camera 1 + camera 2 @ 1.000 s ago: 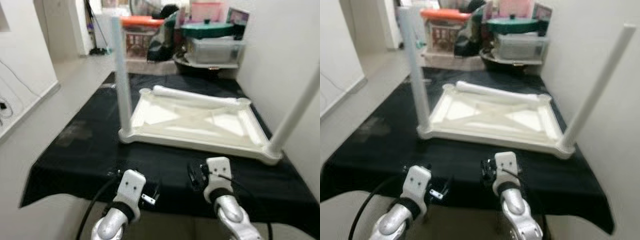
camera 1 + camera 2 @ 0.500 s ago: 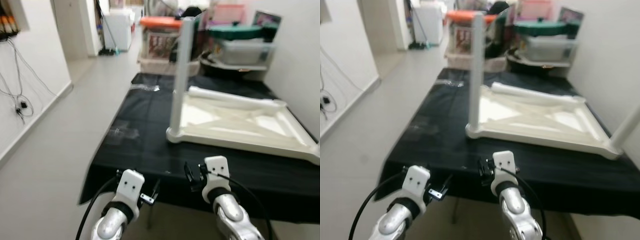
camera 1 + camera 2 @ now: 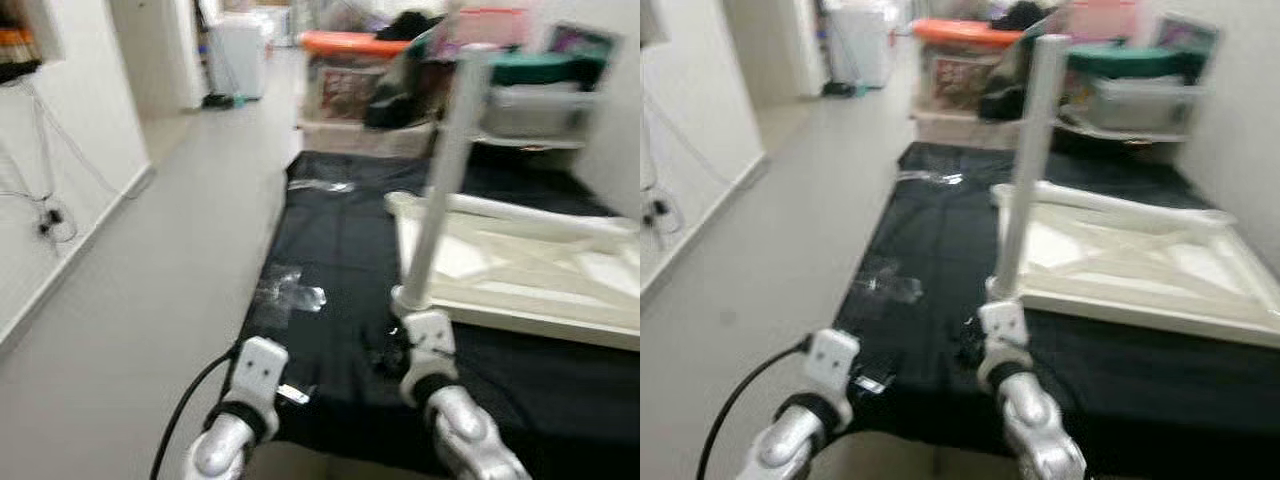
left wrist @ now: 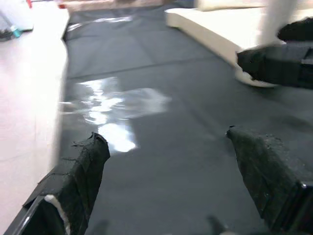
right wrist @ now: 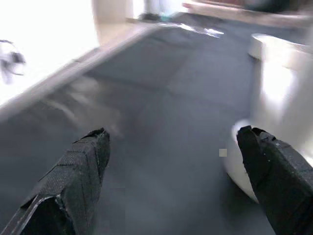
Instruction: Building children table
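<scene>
A white children's table top lies upside down on a black cloth. One white leg stands upright in its near left corner. A loose white leg lies along its far edge. My right gripper hovers low over the cloth, open and empty, with that corner and the leg's foot just ahead of it. My left gripper is open and empty too, over the cloth's near left part.
A shiny patch of clear tape sits on the cloth ahead of the left gripper. Stacked storage bins and an orange-lidded basket crowd the far end. Grey floor runs along the left, with a white wall and hanging cables.
The camera has swung left, so the table top now sits further right in view. Both arms have moved over the cloth, the right one near the upright leg's foot. Both grippers stay open.
</scene>
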You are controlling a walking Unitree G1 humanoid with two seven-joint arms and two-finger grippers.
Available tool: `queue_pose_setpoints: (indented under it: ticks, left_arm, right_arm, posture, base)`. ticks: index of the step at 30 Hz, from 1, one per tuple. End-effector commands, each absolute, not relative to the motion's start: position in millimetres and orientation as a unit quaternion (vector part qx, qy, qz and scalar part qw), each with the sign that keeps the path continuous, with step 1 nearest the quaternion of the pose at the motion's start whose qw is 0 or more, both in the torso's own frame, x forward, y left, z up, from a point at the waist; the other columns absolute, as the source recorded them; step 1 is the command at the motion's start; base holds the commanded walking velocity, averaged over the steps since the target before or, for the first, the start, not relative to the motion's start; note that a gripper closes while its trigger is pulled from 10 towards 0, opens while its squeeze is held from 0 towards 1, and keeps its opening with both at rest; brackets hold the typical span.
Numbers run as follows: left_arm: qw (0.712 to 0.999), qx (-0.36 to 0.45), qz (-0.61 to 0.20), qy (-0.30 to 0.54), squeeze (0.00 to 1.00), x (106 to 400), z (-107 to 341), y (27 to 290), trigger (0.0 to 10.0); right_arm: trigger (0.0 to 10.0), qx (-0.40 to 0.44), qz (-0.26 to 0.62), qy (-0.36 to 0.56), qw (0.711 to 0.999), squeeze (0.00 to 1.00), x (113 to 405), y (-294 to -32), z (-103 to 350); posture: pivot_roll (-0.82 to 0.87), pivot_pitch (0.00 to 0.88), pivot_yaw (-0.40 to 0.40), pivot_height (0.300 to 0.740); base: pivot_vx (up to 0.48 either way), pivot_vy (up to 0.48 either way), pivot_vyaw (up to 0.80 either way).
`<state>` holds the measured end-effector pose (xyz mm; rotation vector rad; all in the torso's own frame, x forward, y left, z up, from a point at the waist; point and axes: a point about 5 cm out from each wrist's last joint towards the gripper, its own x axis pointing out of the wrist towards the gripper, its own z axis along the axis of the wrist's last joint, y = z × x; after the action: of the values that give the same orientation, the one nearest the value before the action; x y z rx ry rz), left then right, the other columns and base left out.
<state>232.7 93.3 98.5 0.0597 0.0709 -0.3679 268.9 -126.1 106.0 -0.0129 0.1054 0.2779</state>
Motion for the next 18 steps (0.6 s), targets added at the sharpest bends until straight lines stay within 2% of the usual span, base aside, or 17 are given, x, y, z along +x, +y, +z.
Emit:
queue_pose_setpoints:
  ticks: [1,4,6,8,13,14,18]
  left_arm:
    - [0.982,0.034,-0.181,0.048,0.0,232.1,96.0,97.3,10.0]
    - [0.983,0.036,-0.177,0.047,0.0,231.7,96.6,97.5,10.0]
    - [0.983,0.035,-0.177,0.047,0.0,231.6,97.1,97.3,10.0]
    - [0.983,0.035,-0.177,0.047,0.0,231.5,97.3,97.4,10.0]
    - [0.982,0.036,-0.177,0.047,0.0,231.3,97.8,97.1,10.0]
    - [0.982,0.035,-0.178,0.05,0.0,231.6,97.3,96.5,10.0]
    - [0.982,0.035,-0.179,0.052,0.0,231.7,97.4,96.0,10.0]
  right_arm:
    - [10.0,0.02,0.189,0.045,0.981,0.0,266.0,-114.0,111.5]
    - [10.0,0.049,0.231,0.043,0.971,0.0,263.0,-107.6,115.3]
    - [10.0,0.069,0.294,0.05,0.952,0.0,256.7,-99.9,117.0]
    - [10.0,0.078,0.303,0.049,0.949,0.0,256.9,-98.0,119.1]
    - [10.0,0.061,0.268,0.022,0.961,0.0,265.9,-97.9,127.9]
    - [10.0,0.048,0.213,0.001,0.976,0.0,278.6,-97.5,134.4]
    - [10.0,0.05,0.19,-0.011,0.981,0.0,286.4,-95.4,138.8]
  posture:
    - [0.08,0.0,-0.078,0.74]
    - [0.08,0.0,-0.082,0.74]
    - [0.08,0.0,-0.083,0.74]
    - [0.08,0.0,-0.086,0.74]
    - [0.08,0.0,-0.086,0.74]
    - [0.08,0.0,-0.085,0.74]
    - [0.08,0.0,-0.085,0.74]
  base:
    - [0.0,0.0,0.0]
    - [0.0,0.0,0.0]
    - [0.0,0.0,0.0]
    - [0.0,0.0,0.0]
    - [0.0,0.0,0.0]
    - [0.0,0.0,0.0]
    - [0.0,0.0,0.0]
